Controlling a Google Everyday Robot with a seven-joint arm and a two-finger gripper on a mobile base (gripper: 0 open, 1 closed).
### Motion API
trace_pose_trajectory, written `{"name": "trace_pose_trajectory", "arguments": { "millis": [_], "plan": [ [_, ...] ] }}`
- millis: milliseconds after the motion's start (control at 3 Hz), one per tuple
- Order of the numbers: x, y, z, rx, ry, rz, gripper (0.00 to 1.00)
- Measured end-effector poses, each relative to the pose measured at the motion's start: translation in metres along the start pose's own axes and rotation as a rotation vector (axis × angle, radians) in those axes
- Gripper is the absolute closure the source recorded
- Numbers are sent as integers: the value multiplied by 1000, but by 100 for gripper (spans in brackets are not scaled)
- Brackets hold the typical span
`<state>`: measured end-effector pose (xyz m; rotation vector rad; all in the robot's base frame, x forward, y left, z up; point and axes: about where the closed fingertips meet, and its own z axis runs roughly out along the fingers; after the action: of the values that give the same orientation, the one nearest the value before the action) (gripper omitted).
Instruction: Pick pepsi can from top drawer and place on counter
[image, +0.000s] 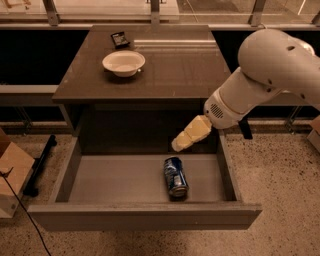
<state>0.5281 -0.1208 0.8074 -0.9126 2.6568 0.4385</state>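
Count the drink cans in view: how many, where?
1. The pepsi can lies on its side in the open top drawer, right of centre, near the front panel. The gripper hovers close to it. None on the counter; the dark recess behind may hide more.
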Motion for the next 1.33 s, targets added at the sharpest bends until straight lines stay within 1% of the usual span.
{"name": "trace_pose_trajectory", "arguments": {
  "millis": [333,667,1000,1333],
  "plan": [
    [-6,7,30,-38,36,62,0],
    [-10,18,63,-82,85,109,0],
    [-4,30,99,-133,142,145,0],
    [-4,30,99,-133,142,145,0]
  ]
}}
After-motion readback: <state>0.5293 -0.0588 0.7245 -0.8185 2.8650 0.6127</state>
